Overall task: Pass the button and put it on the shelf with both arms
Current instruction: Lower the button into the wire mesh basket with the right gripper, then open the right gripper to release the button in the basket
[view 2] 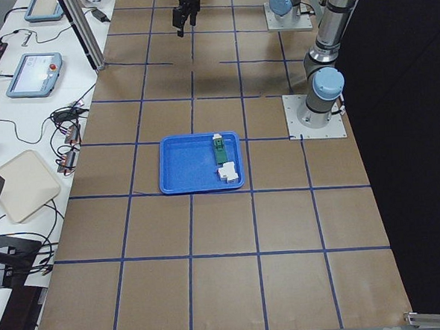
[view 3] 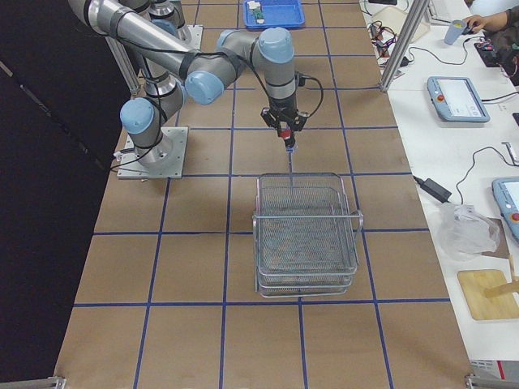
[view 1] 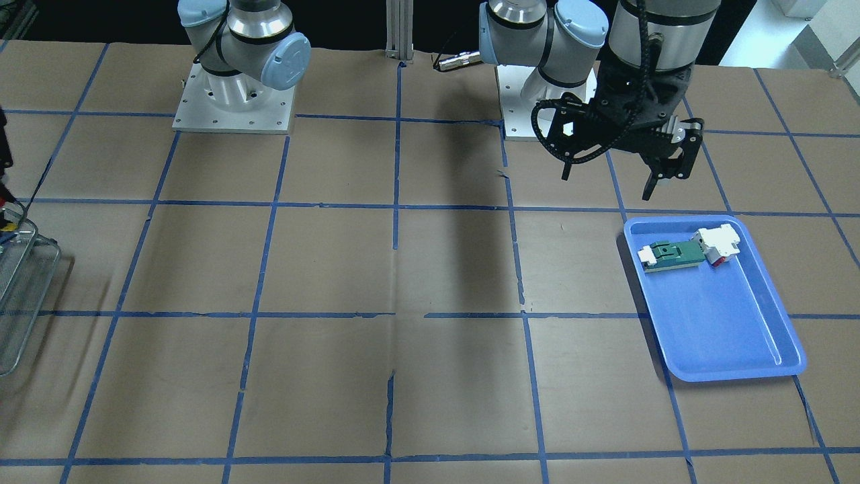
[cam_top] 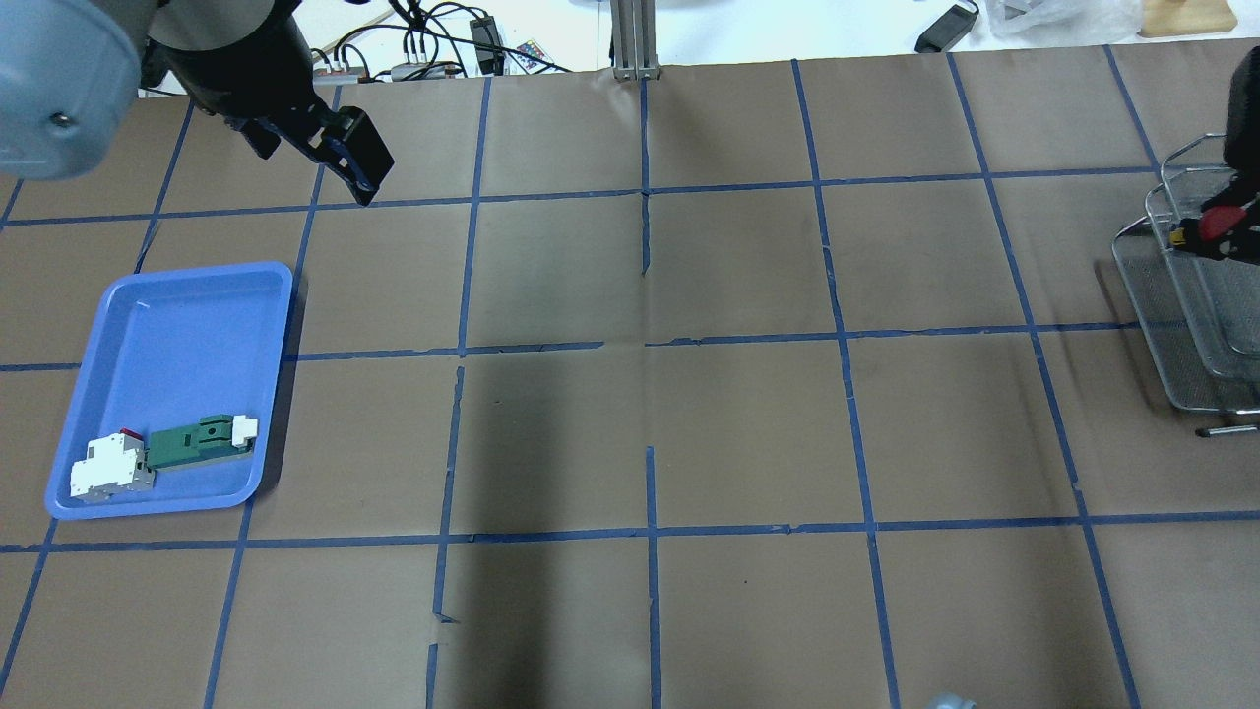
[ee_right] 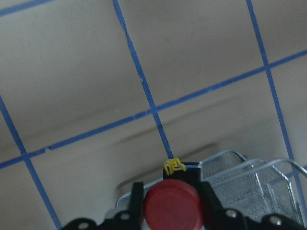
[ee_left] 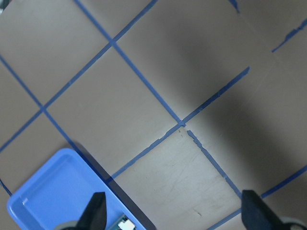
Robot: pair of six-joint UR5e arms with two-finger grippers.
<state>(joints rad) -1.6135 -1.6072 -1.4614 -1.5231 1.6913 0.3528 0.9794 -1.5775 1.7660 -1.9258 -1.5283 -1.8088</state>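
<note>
Button (ee_right: 171,209): clamped between the right gripper's fingers, in the air at the shelf's upper rim on the side facing the table's middle, near the table's right end.
Button look: round red cap turned toward the wrist camera; a small yellow part and a thin bluish edge show just past it. The body is mostly hidden by the fingers.
Right gripper (view 3: 286,131): closed on the button, pointing down.
Right arm: reaches out from its base at the robot's edge, elbow bent, wrist hanging straight above the shelf's rim.
Left gripper (ee_left: 175,218): released, fingers spread wide with nothing between them. It hangs well above the table by the left end, pointing down over bare paper near a corner of the blue tray (view 1: 725,336).
Left arm: rises steeply from its base, its wrist tilted toward the tray.
Shelf (view 3: 306,235): tiered silvery wire mesh, upright, standing toward the right end and midway between the robot's edge and the operators' edge.
Open room: the table (view 1: 336,269) shows brown paper with a blue tape grid across its whole middle, between tray and shelf, out to the operators' edge.
Blue tray contents: a green-and-white connector (view 1: 672,257) and a white block (view 1: 719,242) lie touching at the tray's robot-side end.
</note>
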